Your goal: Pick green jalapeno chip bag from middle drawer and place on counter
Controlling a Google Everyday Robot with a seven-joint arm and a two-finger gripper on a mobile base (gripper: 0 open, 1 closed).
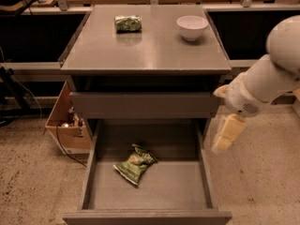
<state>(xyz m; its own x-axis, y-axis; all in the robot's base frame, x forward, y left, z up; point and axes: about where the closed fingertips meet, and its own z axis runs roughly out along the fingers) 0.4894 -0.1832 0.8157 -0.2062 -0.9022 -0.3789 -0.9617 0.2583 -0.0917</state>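
Speckled beige floor (pixel 262 182) surrounds a grey desk (pixel 150 50) at mid-frame carrying a rolled green package (pixel 128 23) and a white bowl (pixel 192 27). Its middle drawer (pixel 168 189) stands pulled out at the bottom, the green jalapeno chip bag (pixel 135 164) lying left of centre with bare drawer floor around it. Outside the drawer's right wall hangs the claw (pixel 226 135), well apart from the bag; it is open.
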